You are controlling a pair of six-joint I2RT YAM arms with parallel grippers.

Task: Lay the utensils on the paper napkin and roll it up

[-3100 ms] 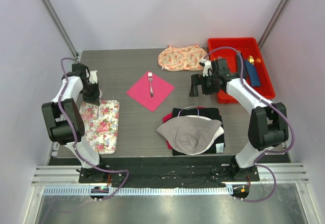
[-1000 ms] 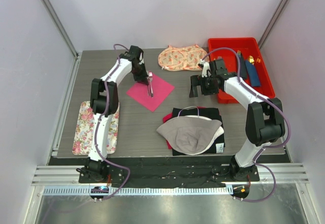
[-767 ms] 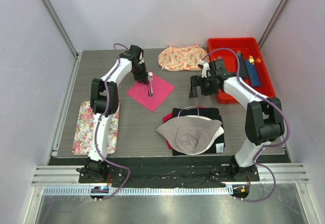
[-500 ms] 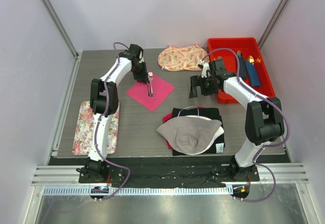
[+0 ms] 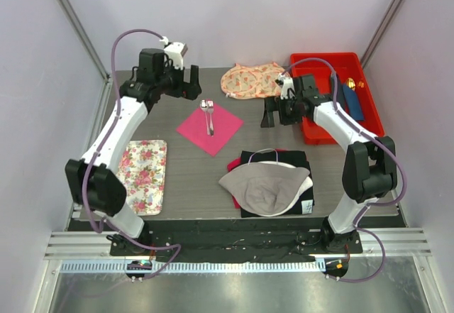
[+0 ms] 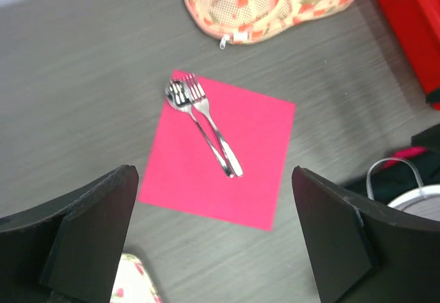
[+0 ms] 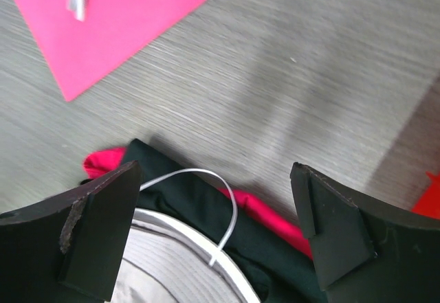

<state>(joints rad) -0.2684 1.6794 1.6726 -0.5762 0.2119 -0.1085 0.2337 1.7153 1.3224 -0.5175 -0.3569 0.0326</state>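
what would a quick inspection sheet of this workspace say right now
surface: grey wood-grain table, no spills seen
job's things: utensils, a fork and a spoon, lie side by side on the flat, unrolled paper napkin
clutter: floral mat; mesh cover; red bin holding cutlery; cloth pile topped by a grey cap
end effectors: left end effector open, empty; right end effector open, empty
cables: purple cables loop off both arms, clear of the table's things
surroundings: white walls; nothing else seen
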